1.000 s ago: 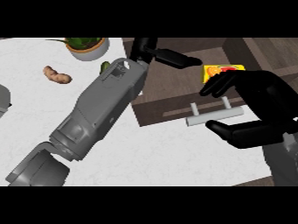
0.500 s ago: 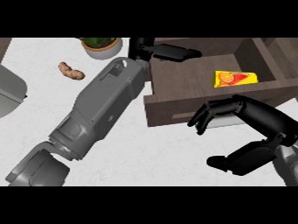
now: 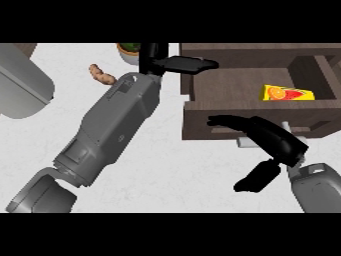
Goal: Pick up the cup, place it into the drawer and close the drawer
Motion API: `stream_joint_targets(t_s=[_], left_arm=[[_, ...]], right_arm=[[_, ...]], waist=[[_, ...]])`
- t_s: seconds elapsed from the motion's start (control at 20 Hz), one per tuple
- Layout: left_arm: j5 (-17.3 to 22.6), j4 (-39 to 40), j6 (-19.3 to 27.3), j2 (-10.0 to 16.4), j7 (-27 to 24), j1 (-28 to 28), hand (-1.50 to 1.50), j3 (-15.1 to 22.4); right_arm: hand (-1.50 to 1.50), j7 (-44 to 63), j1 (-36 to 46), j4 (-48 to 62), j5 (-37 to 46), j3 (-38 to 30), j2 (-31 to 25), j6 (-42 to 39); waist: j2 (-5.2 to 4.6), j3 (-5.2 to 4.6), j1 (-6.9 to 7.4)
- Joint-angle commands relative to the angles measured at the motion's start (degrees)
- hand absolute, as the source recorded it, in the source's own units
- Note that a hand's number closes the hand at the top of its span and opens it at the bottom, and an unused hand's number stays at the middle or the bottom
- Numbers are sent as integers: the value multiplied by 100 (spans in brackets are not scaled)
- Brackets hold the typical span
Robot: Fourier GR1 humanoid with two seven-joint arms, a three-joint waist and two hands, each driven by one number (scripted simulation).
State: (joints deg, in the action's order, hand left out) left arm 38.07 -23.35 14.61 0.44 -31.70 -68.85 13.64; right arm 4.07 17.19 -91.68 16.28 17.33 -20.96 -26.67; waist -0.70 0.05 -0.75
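Note:
The dark wooden drawer stands open at the upper right, with an orange-and-yellow cup lying in it. My left hand is open at the drawer's left wall, its fingers stretched rightward over the rim and holding nothing I can see. Just behind that hand, a small pale cup-like vessel with green inside stands on the counter, partly hidden. My right hand lies across the drawer's front over the pale handle. Its fingers reach left along the front panel and its thumb hangs below.
A brown bread-like piece lies on the white counter left of my left forearm. A large grey rounded object fills the upper left. Dark wood borders the counter at the far left edge.
The whole scene has slid rightward in view. My right hand has uncurled and now lies against the drawer's front. The left hand stays at the drawer's left wall.

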Motion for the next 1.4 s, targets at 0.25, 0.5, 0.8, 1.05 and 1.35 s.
stream_joint_targets(t_s=[0.25,0.5,0.8,1.05,1.35], left_arm=[[67,-619,-426,392,-40,711,-150,-123],[69,-1027,-491,377,10,1163,-150,-41],[75,-1465,-875,706,250,1597,-150,68],[73,-1714,-1043,877,206,1800,-150,78],[110,-1833,-1243,997,306,2042,-150,112]], right_arm=[[150,-1208,890,3172,1354,389,402,797],[150,-2229,1556,4779,1440,-120,343,1403],[150,-2735,2587,5749,1061,-945,212,1659],[150,-2730,3300,6338,922,-1431,-44,1964],[150,-2484,3660,6394,586,-1790,-420,1654]], waist=[[21,6,455],[-18,20,661],[-56,28,879],[-137,32,1050],[-173,21,1207]])
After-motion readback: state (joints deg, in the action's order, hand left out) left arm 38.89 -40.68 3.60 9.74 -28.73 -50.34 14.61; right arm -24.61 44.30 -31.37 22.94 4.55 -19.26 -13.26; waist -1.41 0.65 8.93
